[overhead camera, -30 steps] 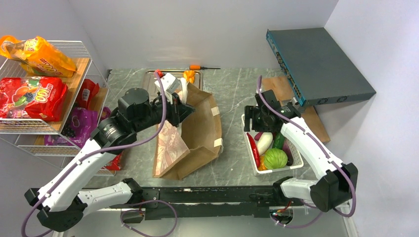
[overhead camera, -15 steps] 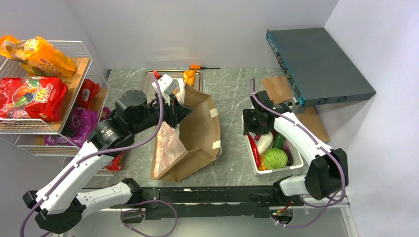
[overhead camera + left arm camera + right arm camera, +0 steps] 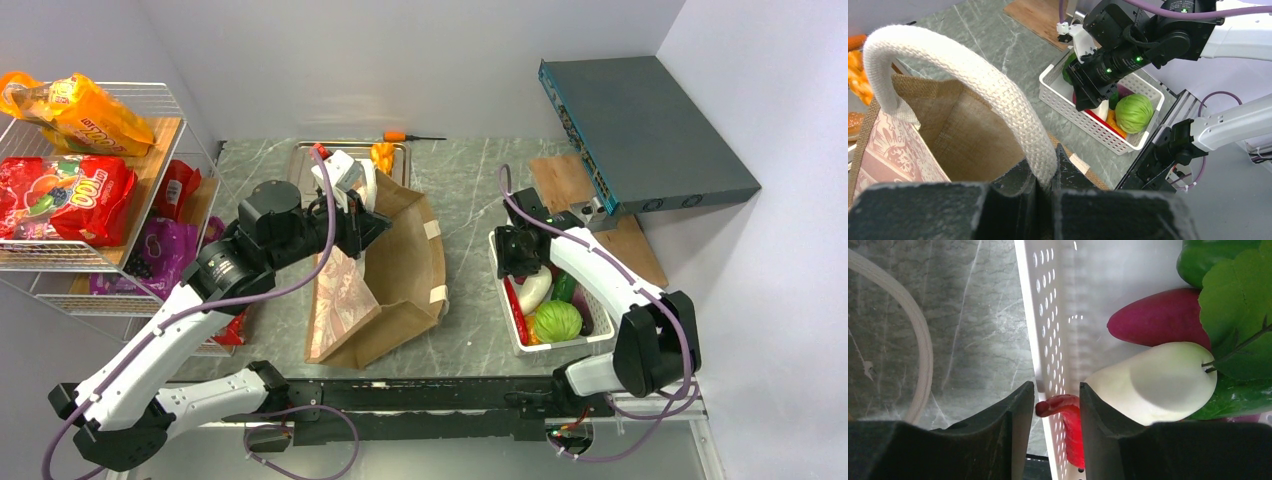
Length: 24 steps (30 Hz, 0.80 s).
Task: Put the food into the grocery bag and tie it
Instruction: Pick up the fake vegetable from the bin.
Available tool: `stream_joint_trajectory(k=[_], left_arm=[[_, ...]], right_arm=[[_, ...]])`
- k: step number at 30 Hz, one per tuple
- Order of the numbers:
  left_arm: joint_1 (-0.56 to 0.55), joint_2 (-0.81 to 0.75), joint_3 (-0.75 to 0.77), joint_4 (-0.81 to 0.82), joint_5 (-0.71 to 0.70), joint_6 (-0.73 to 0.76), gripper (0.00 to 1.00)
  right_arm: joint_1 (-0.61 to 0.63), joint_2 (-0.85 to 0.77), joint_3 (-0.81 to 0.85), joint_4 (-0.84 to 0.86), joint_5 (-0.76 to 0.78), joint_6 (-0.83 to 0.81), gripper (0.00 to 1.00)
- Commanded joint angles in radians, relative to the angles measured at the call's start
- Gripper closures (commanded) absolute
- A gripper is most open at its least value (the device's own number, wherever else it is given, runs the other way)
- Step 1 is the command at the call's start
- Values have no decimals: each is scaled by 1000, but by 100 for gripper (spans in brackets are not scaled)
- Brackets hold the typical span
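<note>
The bag [image 3: 400, 270] lies open mid-table, its depths hidden; left jaws clamp its handle [image 3: 973, 85]. The basket [image 3: 1088, 122] near the right edge holds cabbage [image 3: 1134, 112], a white vegetable [image 3: 1158, 380] and the chili [image 3: 1073, 430], whose tip right jaws straddle.

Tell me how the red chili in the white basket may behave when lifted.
The red chili looks glossy, so it may slip. It is long and curved, and the right gripper straddles only its thin end, so it may swing. Slim, so probably light.
</note>
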Motion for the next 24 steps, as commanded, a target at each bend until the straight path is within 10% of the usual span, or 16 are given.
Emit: stream_joint_trajectory(k=[1, 24], left_arm=[[3, -6, 24, 63, -8, 17, 100], [2, -13, 20, 62, -10, 14, 100]], right_arm=[[-3, 1, 18, 35, 4, -30, 58], [-4, -49, 37, -34, 17, -70, 95]])
